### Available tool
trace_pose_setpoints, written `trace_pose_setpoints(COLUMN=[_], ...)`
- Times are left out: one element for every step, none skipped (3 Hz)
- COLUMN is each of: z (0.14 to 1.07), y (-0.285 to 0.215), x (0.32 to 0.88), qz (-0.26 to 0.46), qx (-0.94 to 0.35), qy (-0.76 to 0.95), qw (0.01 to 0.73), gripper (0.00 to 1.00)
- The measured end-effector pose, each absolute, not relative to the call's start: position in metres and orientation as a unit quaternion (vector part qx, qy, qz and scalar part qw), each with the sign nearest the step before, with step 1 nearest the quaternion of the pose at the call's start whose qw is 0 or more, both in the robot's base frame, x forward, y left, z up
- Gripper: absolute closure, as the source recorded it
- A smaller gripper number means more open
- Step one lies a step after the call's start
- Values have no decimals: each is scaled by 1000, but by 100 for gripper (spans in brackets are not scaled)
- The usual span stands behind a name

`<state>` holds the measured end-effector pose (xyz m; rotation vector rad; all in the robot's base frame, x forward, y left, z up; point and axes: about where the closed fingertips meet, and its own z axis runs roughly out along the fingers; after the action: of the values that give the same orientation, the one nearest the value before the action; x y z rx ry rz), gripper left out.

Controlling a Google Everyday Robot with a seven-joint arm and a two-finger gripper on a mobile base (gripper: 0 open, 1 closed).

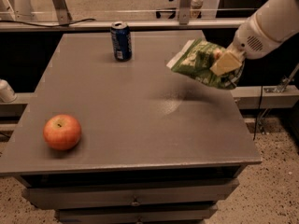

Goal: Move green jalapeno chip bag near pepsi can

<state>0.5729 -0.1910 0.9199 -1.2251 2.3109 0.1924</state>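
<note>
The green jalapeno chip bag (198,62) hangs in the air above the right side of the grey table (140,120), tilted, with its white edge strip toward the left. My gripper (225,63) comes in from the upper right on a white arm and is shut on the bag's right end. The pepsi can (121,41), dark blue with a silver top, stands upright at the back of the table, left of the bag and apart from it.
A red apple (62,132) lies near the table's front left corner. A metal rail (93,24) runs behind the table. Drawers (135,197) sit under the tabletop. Speckled floor lies to the right.
</note>
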Motion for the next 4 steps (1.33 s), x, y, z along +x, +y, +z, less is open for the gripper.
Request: trace_pose_setpoints(z=[952,952,954,960], y=[-192,-192,-187,-172], x=[586,585,587,609], qz=[61,61,65,79], qx=[-446,-446,-449,-430], qy=[846,846,842,842], qw=[286,286,293,315], gripper=[100,100,100,100])
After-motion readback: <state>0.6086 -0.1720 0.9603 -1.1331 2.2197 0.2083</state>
